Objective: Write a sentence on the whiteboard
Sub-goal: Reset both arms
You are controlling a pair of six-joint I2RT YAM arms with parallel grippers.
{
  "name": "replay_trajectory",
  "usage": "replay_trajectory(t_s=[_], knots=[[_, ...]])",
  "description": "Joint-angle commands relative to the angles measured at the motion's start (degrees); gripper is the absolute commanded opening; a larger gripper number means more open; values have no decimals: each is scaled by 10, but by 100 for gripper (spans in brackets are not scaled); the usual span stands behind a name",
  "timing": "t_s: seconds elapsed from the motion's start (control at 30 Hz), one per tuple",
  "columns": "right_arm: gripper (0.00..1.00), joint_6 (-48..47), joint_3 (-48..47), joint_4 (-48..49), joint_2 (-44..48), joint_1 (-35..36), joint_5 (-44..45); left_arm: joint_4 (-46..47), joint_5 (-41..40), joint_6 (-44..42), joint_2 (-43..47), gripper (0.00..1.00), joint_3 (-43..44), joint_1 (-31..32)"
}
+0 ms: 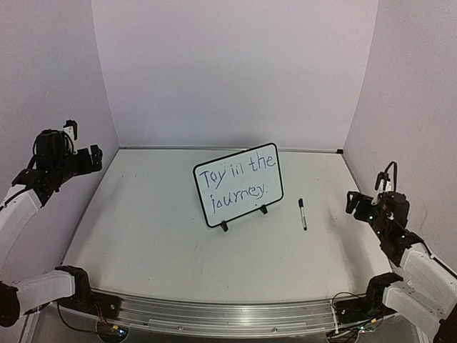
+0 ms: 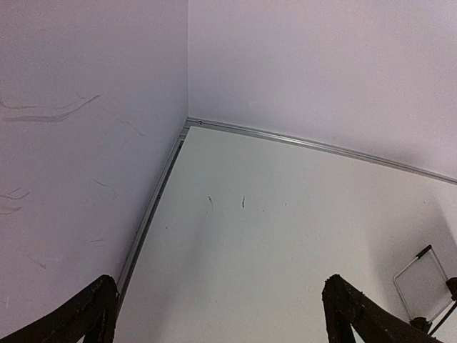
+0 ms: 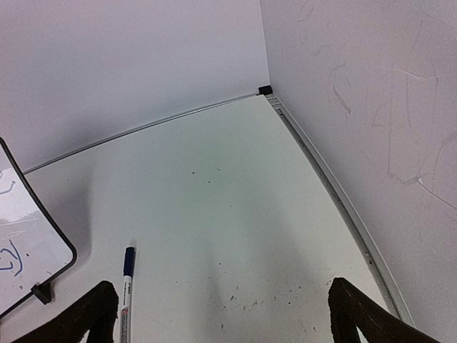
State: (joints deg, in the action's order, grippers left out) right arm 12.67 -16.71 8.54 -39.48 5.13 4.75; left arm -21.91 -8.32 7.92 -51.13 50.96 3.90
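Blue sentence [image 1: 235,182] filled whiteboard [image 1: 271,180], frame centre. Marker [image 1: 302,214], seemingly capped, lay just right, long axis up-down, nearer right gripper [image 3: 221,307] than left gripper [image 2: 218,307]. Both jaws apart, empty.

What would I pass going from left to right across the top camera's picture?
left gripper → whiteboard → marker → right gripper
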Motion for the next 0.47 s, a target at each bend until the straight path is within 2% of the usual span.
replay_trajectory(t_s=[0.0,0.43], knots=[[98,-8,14,37,16,-1,19,21,-25,-7,6,99,-1,-1],[98,-11,24,47,22,-1,16,28,-20,-16,11,99,-9,-2]])
